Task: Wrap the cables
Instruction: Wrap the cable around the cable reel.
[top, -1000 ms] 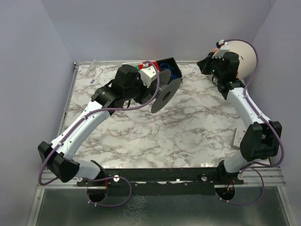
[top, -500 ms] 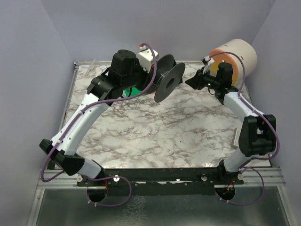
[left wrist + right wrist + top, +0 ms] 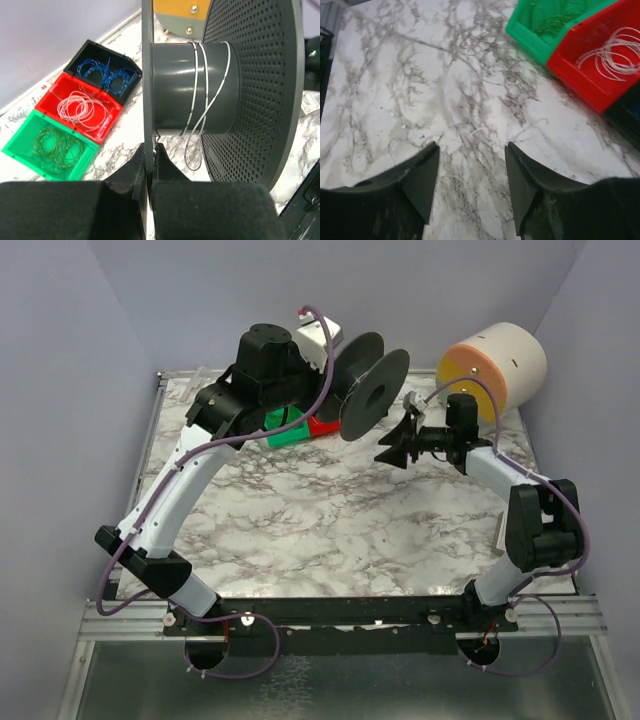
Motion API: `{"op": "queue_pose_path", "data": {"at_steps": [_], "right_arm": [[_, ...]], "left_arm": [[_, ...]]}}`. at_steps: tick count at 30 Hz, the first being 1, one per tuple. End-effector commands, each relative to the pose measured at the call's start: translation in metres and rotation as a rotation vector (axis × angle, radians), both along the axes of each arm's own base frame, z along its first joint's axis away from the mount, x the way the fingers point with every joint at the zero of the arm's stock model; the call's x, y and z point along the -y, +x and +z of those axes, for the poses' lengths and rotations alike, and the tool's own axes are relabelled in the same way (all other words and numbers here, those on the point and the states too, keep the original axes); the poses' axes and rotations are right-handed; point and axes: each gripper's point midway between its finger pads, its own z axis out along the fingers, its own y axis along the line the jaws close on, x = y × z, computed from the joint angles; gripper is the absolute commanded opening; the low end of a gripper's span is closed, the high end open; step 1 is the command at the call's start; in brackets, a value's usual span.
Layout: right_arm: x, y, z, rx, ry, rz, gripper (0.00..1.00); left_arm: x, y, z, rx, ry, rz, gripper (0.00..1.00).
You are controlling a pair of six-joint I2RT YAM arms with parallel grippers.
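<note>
Left gripper [image 3: 148,167]: closed on the rim of one thin flange of the dark spool [image 3: 190,90], holding it up off the marble table [image 3: 395,75].
Right gripper [image 3: 471,150]: open and empty, with bare table showing between its fingers.
White cable [image 3: 206,95]: a few turns sit on the spool's hub, and one slack loop hangs below the hub between the two flanges.
Other cables: loose coils lie in three bins at the far left. Blue cables [image 3: 112,75] are in the black bin [image 3: 80,55], whitish cables [image 3: 82,107] in the red bin [image 3: 106,135], and green cables [image 3: 55,147] in the green bin [image 3: 85,159].
Key relation: the slack loop lies to the far left of the right gripper, behind the big perforated flange. The hub's axis runs from far left to near right, roughly toward that gripper.
Nearer arm: the right, which is free, so it looks best placed to take the slack.
Gap: the right gripper is near the outer flange but not touching it.
Change from half a second ago: the spool sits a little farther and to the right, and the right gripper is nearer and farther left. The green and red bins now show from above — before, only a sliver of green did.
</note>
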Motion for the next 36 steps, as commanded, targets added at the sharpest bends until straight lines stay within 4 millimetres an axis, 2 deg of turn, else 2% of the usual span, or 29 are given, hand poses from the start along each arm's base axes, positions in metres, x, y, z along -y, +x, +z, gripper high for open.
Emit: {"op": "queue_pose_path", "data": {"at_steps": [1, 3, 7, 11, 17, 20, 24, 31, 34, 36], "right_arm": [[-0.018, -0.038, -0.013, 0.184, -0.007, 0.216, 0.67], [-0.022, -0.037, -0.014, 0.234, 0.000, 0.207, 0.72], [-0.029, -0.025, 0.003, 0.327, 0.046, 0.146, 0.77], [-0.039, -0.017, 0.009, 0.275, 0.071, 0.182, 0.77], [-0.062, -0.019, 0.009, 0.250, 0.110, 0.240, 0.77], [-0.076, -0.028, 0.006, 0.233, 0.133, 0.286, 0.77], [-0.089, -0.030, 0.005, 0.224, 0.151, 0.304, 0.77], [-0.095, -0.032, 0.015, 0.210, 0.199, 0.305, 0.77], [-0.092, -0.041, 0.011, 0.232, 0.172, 0.359, 0.75], [-0.089, -0.040, 0.004, 0.273, 0.119, 0.356, 0.75]], "left_arm": [[0.005, -0.004, 0.053, 0.099, -0.109, -0.021, 0.00], [0.006, -0.005, 0.058, 0.108, -0.119, -0.028, 0.00], [0.008, -0.010, 0.067, 0.091, -0.161, -0.047, 0.00], [0.008, -0.017, 0.081, 0.096, -0.201, -0.080, 0.00], [0.005, -0.023, 0.101, 0.105, -0.254, -0.113, 0.00], [0.001, -0.026, 0.110, 0.104, -0.285, -0.130, 0.00], [-0.005, -0.027, 0.113, 0.095, -0.307, -0.136, 0.00], [-0.013, -0.025, 0.113, 0.078, -0.329, -0.130, 0.00], [-0.018, -0.024, 0.115, 0.086, -0.331, -0.120, 0.00], [-0.020, -0.024, 0.116, 0.089, -0.334, -0.120, 0.00]]}}
